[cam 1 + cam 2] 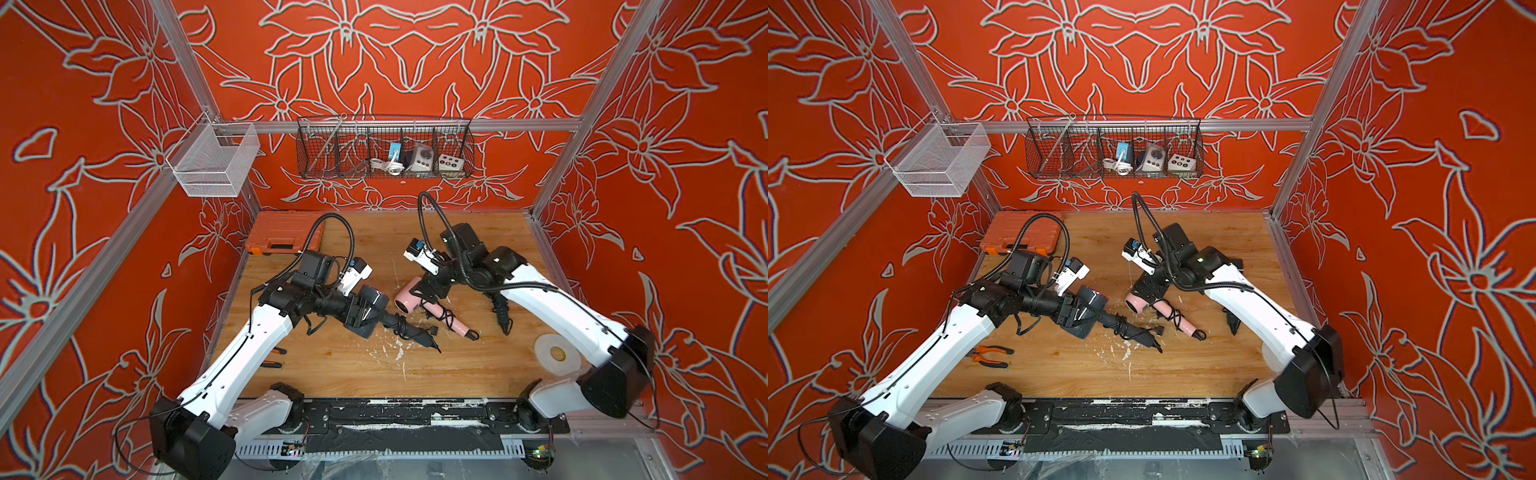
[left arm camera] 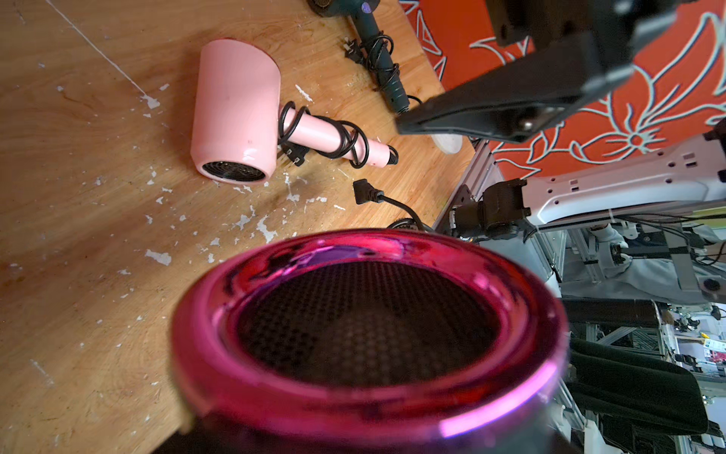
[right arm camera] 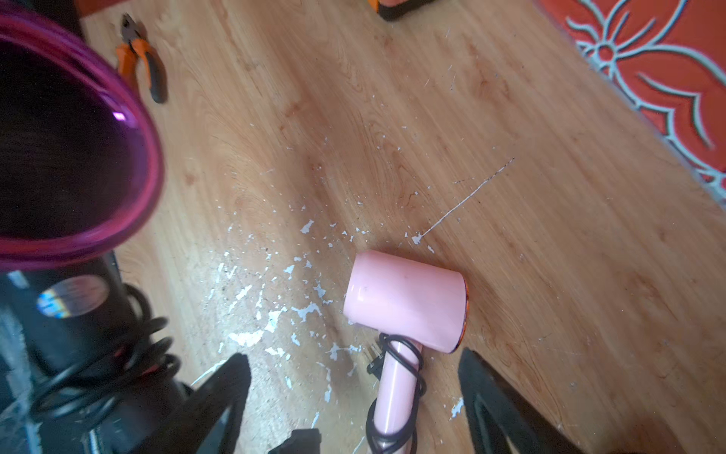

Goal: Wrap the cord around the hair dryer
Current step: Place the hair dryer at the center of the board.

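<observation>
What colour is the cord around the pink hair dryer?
Black; the cord on the pink hair dryer shows best in the left wrist view.

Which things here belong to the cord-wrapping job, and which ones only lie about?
Job: black hair dryer and its cord, held in the left gripper; pink hair dryer, handle wrapped, below the open right gripper; dark green hair dryer, wrapped too.
Lying about: pliers, orange tool case, white tape roll, wire basket on the wall.
</observation>
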You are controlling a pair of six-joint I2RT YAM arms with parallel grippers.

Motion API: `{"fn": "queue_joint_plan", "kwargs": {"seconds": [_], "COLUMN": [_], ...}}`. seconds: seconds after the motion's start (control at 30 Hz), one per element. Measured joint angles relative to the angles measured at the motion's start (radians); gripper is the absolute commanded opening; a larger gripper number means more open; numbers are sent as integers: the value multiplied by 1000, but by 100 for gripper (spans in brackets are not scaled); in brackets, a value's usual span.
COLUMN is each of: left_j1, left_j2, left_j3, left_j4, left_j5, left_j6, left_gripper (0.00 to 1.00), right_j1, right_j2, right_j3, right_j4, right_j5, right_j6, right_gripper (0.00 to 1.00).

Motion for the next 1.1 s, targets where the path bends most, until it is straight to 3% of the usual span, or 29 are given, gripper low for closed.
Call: {"fn": "queue_joint_plan", "kwargs": {"seconds": [0.33,0.73,1.1], "left_j1": [0,1,1], "left_j2": [-9,-10,-10], "left_j3": [51,64,64], "left_j4": [-10,-18,-21], "left_j5": [17,25,21], "left_j6": [-6,-10,-16], "left_gripper": [0,0,0], "right_j1": [43,167,199], "right_j2": [-320,-332,-330], "right_j3": [-225,-332,-371], "right_j4": [-51,-15,43], "right_j5": [-129,-109,-71], "right_j6": [177,299,333], "right_gripper": [89,90,90]}}
